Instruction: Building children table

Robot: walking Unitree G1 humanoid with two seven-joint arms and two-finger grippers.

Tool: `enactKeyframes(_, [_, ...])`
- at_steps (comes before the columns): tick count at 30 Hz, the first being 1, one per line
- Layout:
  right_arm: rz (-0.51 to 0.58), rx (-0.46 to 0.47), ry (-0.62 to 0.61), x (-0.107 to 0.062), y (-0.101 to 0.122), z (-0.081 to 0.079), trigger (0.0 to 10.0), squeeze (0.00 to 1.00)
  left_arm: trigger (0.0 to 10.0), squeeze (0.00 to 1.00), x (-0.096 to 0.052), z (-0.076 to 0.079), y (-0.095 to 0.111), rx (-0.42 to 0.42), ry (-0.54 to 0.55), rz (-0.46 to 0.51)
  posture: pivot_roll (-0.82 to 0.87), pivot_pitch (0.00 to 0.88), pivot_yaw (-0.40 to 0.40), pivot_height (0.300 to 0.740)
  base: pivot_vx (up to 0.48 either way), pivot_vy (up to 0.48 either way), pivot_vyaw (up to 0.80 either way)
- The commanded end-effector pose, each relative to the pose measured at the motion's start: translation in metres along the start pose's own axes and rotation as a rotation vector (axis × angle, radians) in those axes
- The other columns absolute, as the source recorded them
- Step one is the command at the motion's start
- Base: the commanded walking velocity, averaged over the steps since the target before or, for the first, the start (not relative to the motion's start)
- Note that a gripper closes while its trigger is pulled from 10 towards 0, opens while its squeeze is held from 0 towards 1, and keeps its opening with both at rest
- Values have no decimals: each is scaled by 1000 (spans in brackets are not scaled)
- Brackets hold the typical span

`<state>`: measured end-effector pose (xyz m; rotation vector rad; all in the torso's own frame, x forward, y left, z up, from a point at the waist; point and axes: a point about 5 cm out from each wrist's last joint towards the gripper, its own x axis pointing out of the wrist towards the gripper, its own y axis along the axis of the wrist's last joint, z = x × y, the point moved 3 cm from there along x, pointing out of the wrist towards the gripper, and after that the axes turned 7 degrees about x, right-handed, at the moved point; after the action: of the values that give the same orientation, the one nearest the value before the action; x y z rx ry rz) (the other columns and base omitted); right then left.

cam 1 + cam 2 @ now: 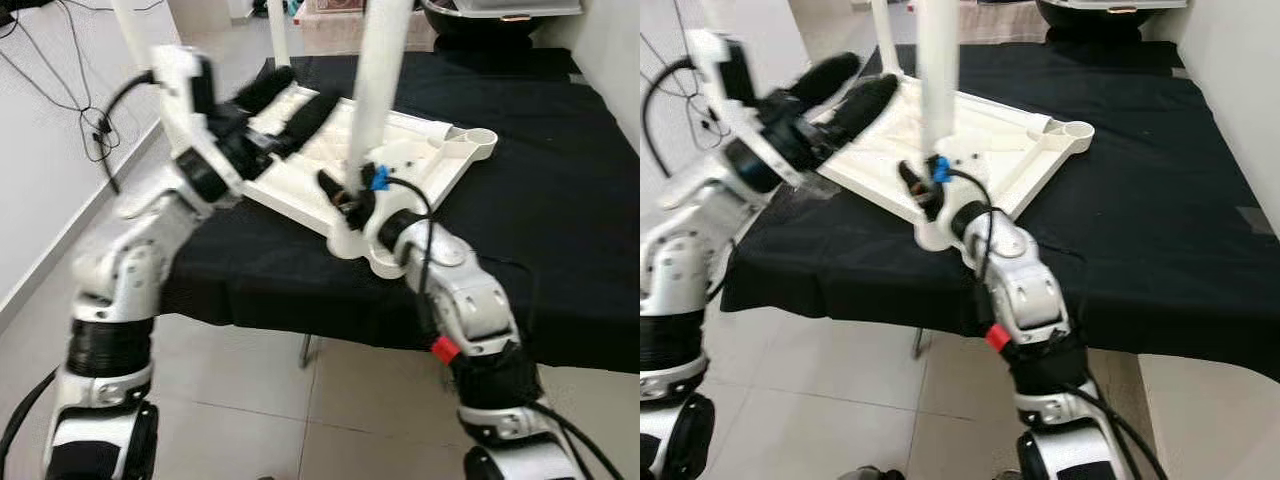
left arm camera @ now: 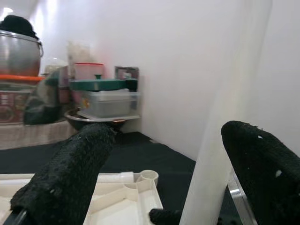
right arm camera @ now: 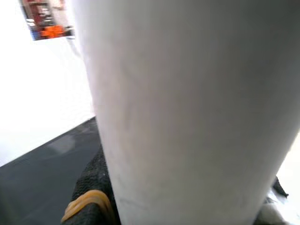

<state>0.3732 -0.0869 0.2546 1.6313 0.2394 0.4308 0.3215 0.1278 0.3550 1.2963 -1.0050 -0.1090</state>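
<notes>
An upturned white children's table panel (image 1: 400,165) lies on the black-draped tabletop (image 1: 540,200), with a white leg (image 1: 378,80) standing upright near its front corner. The right gripper (image 1: 345,195) has its jaws closed around the leg's base. The left gripper (image 1: 285,105) hovers over the panel's left side, jaws spread wide and holding nothing.

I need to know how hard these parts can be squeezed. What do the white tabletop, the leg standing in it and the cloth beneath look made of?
The tabletop looks like moulded plastic: ribbed underside, round corner sockets, dull cream sheen. The leg, held by the right gripper, seems a smooth white plastic tube, though painted metal is possible. The black cloth is matte fabric, draping over the edge.
</notes>
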Motion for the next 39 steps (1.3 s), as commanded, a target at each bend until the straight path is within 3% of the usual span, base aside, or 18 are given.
enactKeyframes(1, [35, 0, 3, 3, 6, -3, 0, 0, 10000, 1000, -5, 1, 8, 5, -6, 16, -22, 109, 71, 740, 0, 0, 0])
enactKeyframes(8, [114, 24, -66, 2, 22, 14, 39, 0, 10000, 1000, -16, 0, 15, -13, 37, 29, -17, 105, 71, 740, 0, 0, 0])
enactKeyframes(9, [144, 32, -89, 1, 28, 22, 10000, 0, 10000, 0, -28, -5, -2, -5, 119, -43, -9, 109, 59, 740, 0, 0, 0])
enactKeyframes(10, [162, 33, -97, 0, 32, 27, 10000, 0, 10000, 0, -41, -6, -27, 8, 177, -142, -12, 108, 59, 740, 0, 0, 0])
enactKeyframes(11, [162, 33, -97, 0, 32, 27, 10000, 0, 10000, 0, -41, -6, -27, 8, 177, -142, -12, 108, 59, 740, 0, 0, 0])
enactKeyframes(13, [170, 15, -76, -1, 34, 30, 10000, 0, 10000, 0, -63, 2, -68, 9, 229, -303, -14, 116, 54, 740, 0, 0, 0])
enactKeyframes(16, [159, 7, -51, -2, 32, 29, 10000, 0, 10000, 0, -70, 12, -83, -11, 214, -357, -17, 117, 54, 740, 0, 0, 0])
enactKeyframes(19, [144, -36, 79, -5, 30, 25, 10000, 0, 10000, 0, -98, 63, -129, -38, 69, -522, -15, 139, 50, 740, 0, 0, 0])
enactKeyframes(21, [147, -34, 88, -6, 30, 25, 10000, 0, 10000, 0, -100, 66, -132, -34, 59, -536, -15, 139, 50, 740, 0, 0, 0])
enactKeyframes(24, [136, -14, 392, -15, 33, 1, 10000, 0, 10000, 0, -119, 96, -152, -37, 1, -626, -11, 181, 49, 740, 0, 0, 0])
enactKeyframes(26, [101, -19, 547, -23, 30, -9, 10000, 0, 10000, 0, -126, 109, -156, -14, -37, -659, -5, 202, 47, 740, 0, 0, 0])
enactKeyframes(27, [101, -19, 547, -23, 30, -9, 10000, 0, 10000, 0, -126, 109, -156, -14, -37, -659, -5, 202, 47, 740, 0, 0, 0])
enactKeyframes(30, [21, -29, 702, -27, 19, -12, 10000, 0, 10000, 0, -131, 116, -155, 91, -71, -681, 18, 276, 49, 740, 0, 0, 0])
enactKeyframes(32, [21, -29, 702, -27, 19, -12, 10000, 0, 10000, 0, -131, 116, -155, 91, -71, -681, 18, 276, 49, 740, 0, 0, 0])
enactKeyframes(37, [-65, -13, 846, -26, 13, -9, 10000, 0, 10000, 0, -136, 128, -141, 122, -83, -630, 34, 327, 50, 740, 0, 0, 0])
enactKeyframes(39, [-123, -36, 936, -29, 14, -7, 10000, 0, 10000, 0, -145, 143, -128, 167, -116, -612, 54, 367, 57, 740, 0, 0, 0])
